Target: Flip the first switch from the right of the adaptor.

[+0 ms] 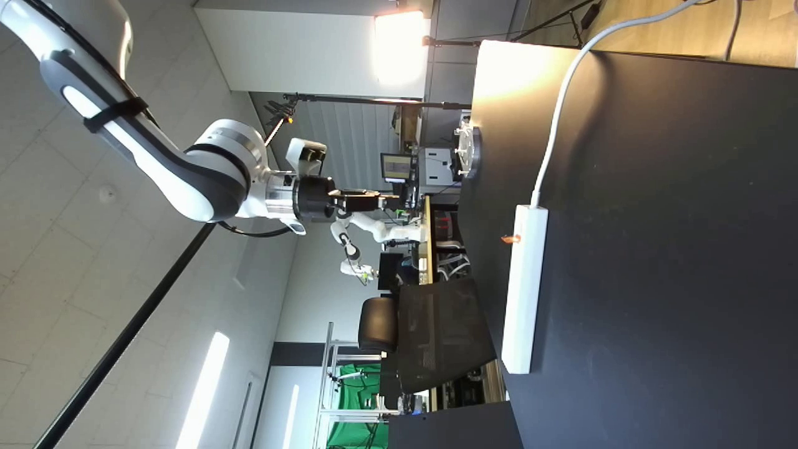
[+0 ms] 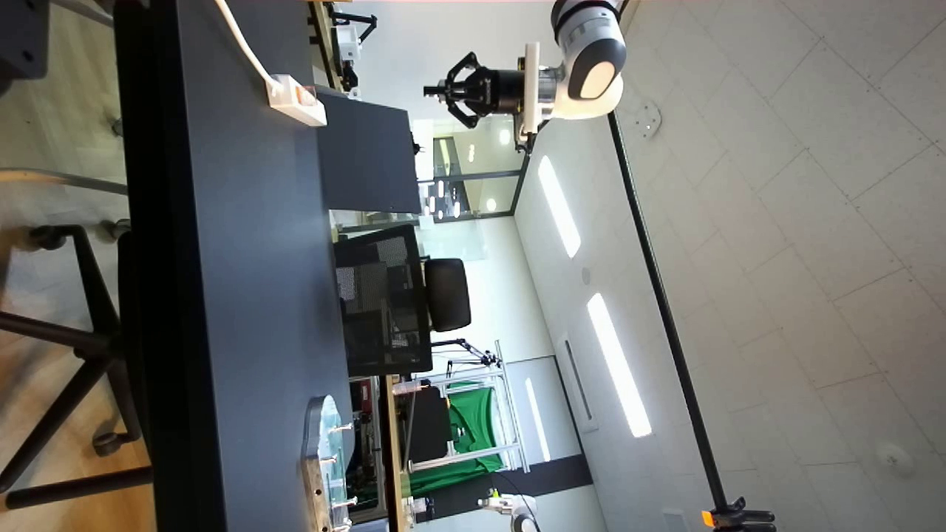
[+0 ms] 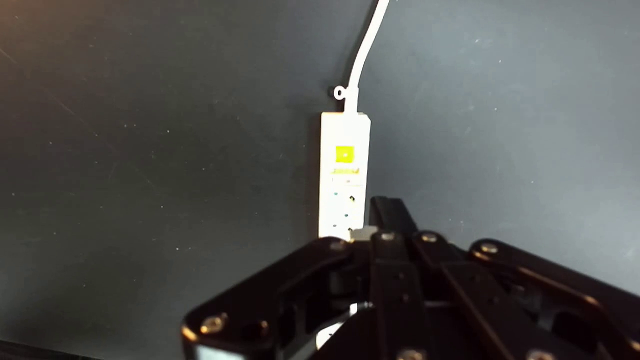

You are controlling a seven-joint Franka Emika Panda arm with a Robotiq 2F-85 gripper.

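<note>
The gripper is clenched on nothing, well above the strip, which lies on the table. That narrow profile should suit a press: centre it over what looks to be the yellow switch by the cable, then descend straight and push 1 edge lightly, since the strip may slide. No container stands out; the sockets show their pinholes.

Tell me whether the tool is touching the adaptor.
No, an exterior view shows a clear gap between the tool and the adaptor.
</note>
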